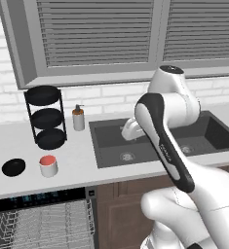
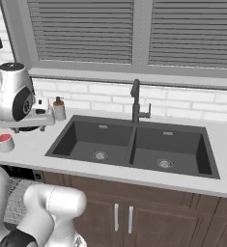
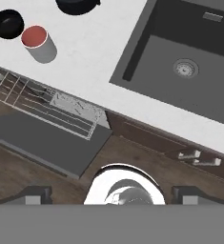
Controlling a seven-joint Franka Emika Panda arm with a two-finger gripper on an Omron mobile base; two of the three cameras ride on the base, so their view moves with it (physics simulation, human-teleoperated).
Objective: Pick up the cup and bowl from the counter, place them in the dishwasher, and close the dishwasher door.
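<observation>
The white cup (image 1: 48,166) with a red-coral inside stands on the light counter (image 1: 77,160), and the black bowl (image 1: 13,167) lies just left of it. Looking down in the hand view, the cup (image 3: 37,42) and bowl (image 3: 7,23) sit at the upper left. Below them the dishwasher (image 1: 38,221) is open, its wire rack (image 3: 46,102) pulled out over the lowered dishwasher door (image 3: 42,140). My gripper (image 3: 112,195) hangs open and empty high above the counter, right of the cup (image 2: 5,142) and near the sink's left edge; the gripper (image 2: 30,128) points down.
A three-tier wire stand (image 1: 45,116) with black trays and a soap dispenser (image 1: 78,118) stand behind the cup. The dark double sink (image 2: 134,144) with its tap (image 2: 135,101) lies to the right. Brown cabinets (image 2: 122,217) run under the counter.
</observation>
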